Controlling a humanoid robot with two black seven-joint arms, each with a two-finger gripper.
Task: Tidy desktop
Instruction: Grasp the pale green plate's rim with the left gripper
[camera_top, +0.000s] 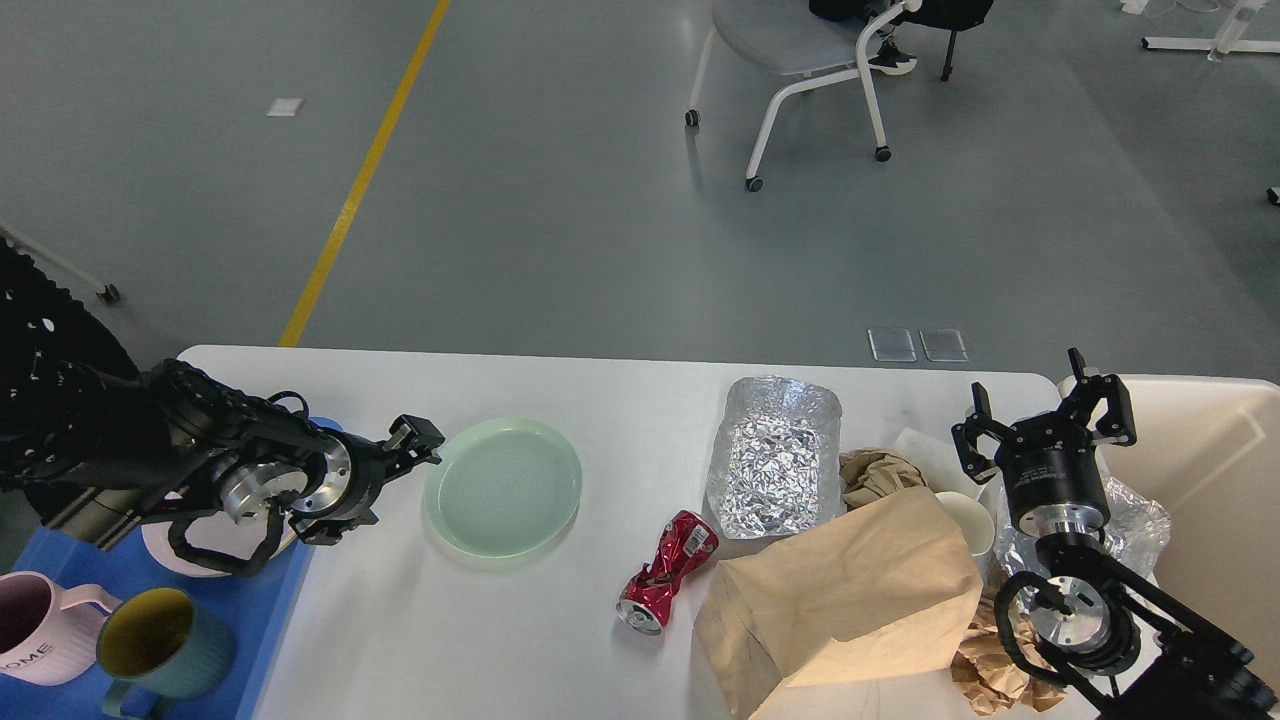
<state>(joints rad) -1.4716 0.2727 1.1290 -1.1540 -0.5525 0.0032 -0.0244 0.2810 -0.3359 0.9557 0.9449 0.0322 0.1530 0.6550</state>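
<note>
Far left: a blue plastic tray (60, 575) is sitting at the left end of the wide white matte worktop (420, 640), overhanging its edge. It is holding a pale pink ribbed mug (30, 628), a dark teal mug with a yellow inside (160, 632) just beside it, and a pale pink plate (170, 545) that is mostly hidden under the left arm.

The left hand (400, 462) is reaching low over the tray's right rim, pointing right toward a pale green round plate (503, 486), its tip just beside the plate's left rim. It is seen dark and nearly end-on, so I cannot tell how far its fingers are parted. The green plate is lying flat with nothing on it.

Centre: a crushed red drinks can (665, 572) is lying on its side, open end toward the near left. Behind it, a crinkled silver foil tray (773, 455) is standing open.

Right of centre: a brown paper bag (840, 595) is lying flat, partly covering crumpled brown paper (875, 470) and a white paper cup (967, 520).

The right hand (1045, 412) is pointing away from the camera, fingers spread wide, gripping nothing. A large beige open bin (1215, 470) is standing at the right end; clear crumpled plastic (1140, 520) is showing at its near left side, whether inside it I cannot tell.

The worktop is filling the lower half of the view, its long axis running left to right.
</note>
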